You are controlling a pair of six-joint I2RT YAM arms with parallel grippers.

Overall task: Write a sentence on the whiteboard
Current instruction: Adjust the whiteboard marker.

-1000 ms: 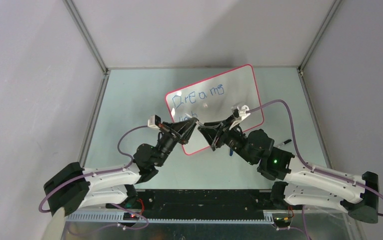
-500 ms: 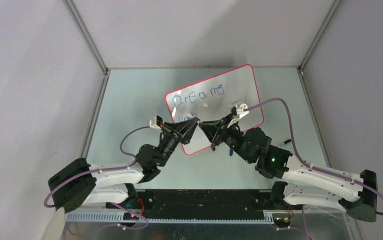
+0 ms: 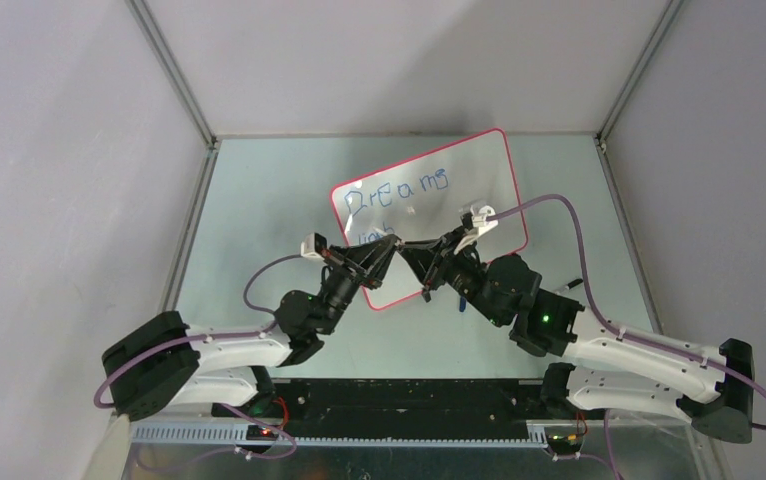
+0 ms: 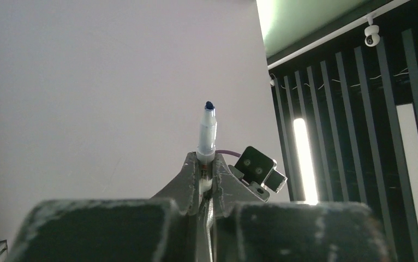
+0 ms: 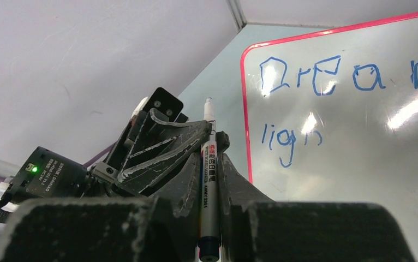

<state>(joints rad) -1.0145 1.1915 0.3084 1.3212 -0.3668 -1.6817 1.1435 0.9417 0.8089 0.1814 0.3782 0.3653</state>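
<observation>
Top external, biggest thing first: where was the board?

I had the whiteboard (image 3: 479, 165) lying skewed, its far corner swung to the right. The sentence (image 3: 399, 190) on it was unfinished: "Dreams" along the far side, then only "ligh" under it, close to the left rim.

And the arms?

They met over the board's near-left part, just on the near side of "ligh". The left gripper (image 3: 389, 244) and the right gripper (image 3: 406, 248) were nose to nose, each clamped tight on the same marker (image 5: 209, 180).

Which way did it lie?

On right wrist its long axis ran straight out from the right gripper, alongside the board's left rim, with the writing surface off to its right. On left wrist the blue nib (image 4: 209, 105) stood out past the left gripper's hold, clear of the board.

Your read?

A handover, I judged. Both arms were about equally near "ligh", but the right had the marker lengthwise. The left had to let go before the nib could tip down.
</observation>
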